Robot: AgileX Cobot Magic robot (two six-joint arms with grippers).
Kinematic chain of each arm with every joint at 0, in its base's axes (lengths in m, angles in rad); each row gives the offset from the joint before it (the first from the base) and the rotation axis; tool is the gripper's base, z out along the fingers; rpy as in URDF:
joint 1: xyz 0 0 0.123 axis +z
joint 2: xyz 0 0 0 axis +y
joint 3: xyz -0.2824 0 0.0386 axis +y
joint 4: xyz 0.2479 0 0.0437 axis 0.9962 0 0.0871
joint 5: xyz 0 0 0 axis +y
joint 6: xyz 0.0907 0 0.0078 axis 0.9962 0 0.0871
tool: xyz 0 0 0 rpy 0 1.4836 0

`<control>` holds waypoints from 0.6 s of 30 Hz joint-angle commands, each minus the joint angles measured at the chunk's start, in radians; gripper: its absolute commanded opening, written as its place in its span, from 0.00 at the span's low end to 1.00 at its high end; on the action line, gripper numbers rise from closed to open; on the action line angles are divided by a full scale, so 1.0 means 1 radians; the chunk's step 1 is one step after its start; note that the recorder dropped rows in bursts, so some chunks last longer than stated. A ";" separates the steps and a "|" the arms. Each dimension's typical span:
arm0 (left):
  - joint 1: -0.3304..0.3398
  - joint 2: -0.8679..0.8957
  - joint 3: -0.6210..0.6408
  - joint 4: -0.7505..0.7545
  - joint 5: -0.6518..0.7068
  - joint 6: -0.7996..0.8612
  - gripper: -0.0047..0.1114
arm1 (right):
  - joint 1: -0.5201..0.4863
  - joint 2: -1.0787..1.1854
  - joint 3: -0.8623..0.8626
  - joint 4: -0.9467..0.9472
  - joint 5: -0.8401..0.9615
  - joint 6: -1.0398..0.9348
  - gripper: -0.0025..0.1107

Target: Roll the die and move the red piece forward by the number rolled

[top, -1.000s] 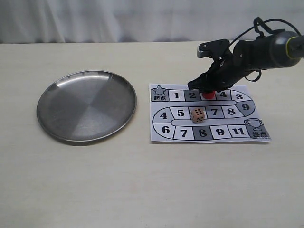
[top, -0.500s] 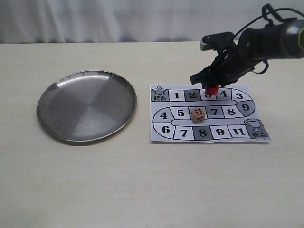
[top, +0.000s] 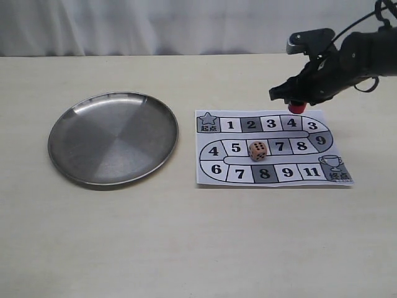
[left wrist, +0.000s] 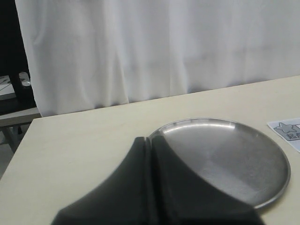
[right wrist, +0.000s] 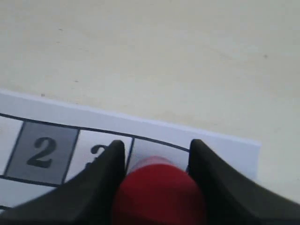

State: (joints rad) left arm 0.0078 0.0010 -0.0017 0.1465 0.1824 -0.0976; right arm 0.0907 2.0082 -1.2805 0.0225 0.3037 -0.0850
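Here, the red piece (top: 298,108) is riding in the right hand (top: 296,101) at the board's far edge

The red piece is sitting between the right hand's two dark fingers (right wrist: 98,187), which are pressing on it from either side. In the right wrist view its rounded red body is filling the gap between them. Square 2 and part of square 3 are showing on the paper just past the fingertips. In the exterior view only a small red stub is peeking out under the hand, at the far edge of the paper game board (top: 273,149), just beyond square 4. Whether the piece is touching the paper or hanging just above it is not clear.

The die (top: 258,150) is resting on the board's middle row, between squares 5 and 7, with dark pips showing on its faces. It is lying well apart from the hand, nearer the camera and to the left of the piece.

The board is lying flat on the pale counter (top: 186,248), with a star square at its far left corner and a trophy at its near right. A round metal plate (top: 113,138) is sitting near the board's left edge, apart from it.

The left hand (left wrist: 149,143) is hovering some distance back from the plate. Its fingers are meeting along a thin seam and gripping nothing. A white curtain (left wrist: 164,47) is hanging behind the counter.
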 commanded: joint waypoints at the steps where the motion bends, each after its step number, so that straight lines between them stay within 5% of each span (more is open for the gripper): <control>1: -0.008 -0.001 0.002 -0.002 -0.009 -0.001 0.04 | -0.023 0.050 0.017 -0.001 -0.063 0.022 0.19; 18: -0.008 -0.001 0.002 -0.002 -0.009 -0.001 0.04 | -0.018 0.135 0.017 -0.001 -0.063 0.022 0.19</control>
State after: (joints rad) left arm 0.0078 0.0010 -0.0017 0.1465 0.1824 -0.0976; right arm 0.0721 2.1353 -1.2687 0.0225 0.2100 -0.0636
